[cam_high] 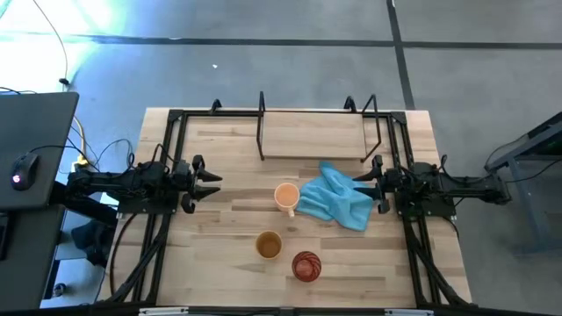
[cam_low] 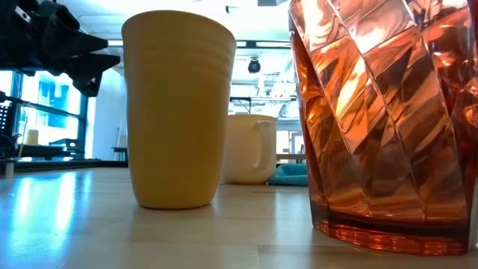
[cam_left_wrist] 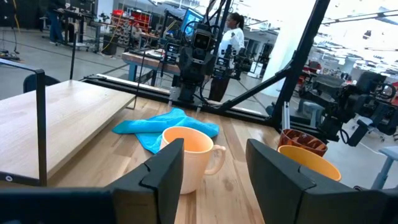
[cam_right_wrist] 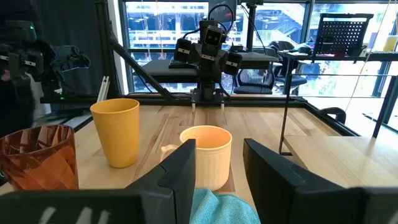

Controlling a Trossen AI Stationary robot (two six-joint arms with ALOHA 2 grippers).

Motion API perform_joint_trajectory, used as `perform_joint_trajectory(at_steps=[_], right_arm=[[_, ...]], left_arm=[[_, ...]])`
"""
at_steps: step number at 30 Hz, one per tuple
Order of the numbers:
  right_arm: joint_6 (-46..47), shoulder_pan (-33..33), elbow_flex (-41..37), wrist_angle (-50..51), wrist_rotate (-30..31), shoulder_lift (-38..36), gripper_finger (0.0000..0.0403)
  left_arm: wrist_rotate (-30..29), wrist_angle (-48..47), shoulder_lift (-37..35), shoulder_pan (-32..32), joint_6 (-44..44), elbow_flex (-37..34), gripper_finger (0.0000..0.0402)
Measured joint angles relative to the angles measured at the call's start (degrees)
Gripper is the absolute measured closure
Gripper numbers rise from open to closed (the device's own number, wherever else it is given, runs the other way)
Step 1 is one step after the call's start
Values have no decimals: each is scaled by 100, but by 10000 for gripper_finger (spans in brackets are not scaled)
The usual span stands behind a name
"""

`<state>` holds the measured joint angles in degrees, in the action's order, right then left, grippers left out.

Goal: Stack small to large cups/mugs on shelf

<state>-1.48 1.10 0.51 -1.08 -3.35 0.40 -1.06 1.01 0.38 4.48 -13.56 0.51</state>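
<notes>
Orange mug [cam_high: 286,195] looks light, rigid, slick-glazed; I'd pinch its rim opposite the handle. Left gripper [cam_high: 207,179] and right gripper [cam_high: 367,183] both open, empty.

A crumpled bright blue cloth [cam_high: 336,197] lies right of centre on the light wooden plank table [cam_high: 219,263]. At the left edge sits a dark desk [cam_high: 35,149] carrying a black computer mouse [cam_high: 24,167] with a red light. Grey floor [cam_high: 474,79] surrounds everything.
</notes>
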Motion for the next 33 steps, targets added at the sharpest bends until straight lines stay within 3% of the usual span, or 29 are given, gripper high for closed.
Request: perform_joint_trajectory(at_steps=[16, 33], right_arm=[[0, 0, 0, 0, 0, 0, 277], [0, 0, 0, 0, -1, 0, 277]], left_arm=[[0, 272, 0, 1, -27, 0, 238], [52, 497, 0, -1, -2393, 0, 238]])
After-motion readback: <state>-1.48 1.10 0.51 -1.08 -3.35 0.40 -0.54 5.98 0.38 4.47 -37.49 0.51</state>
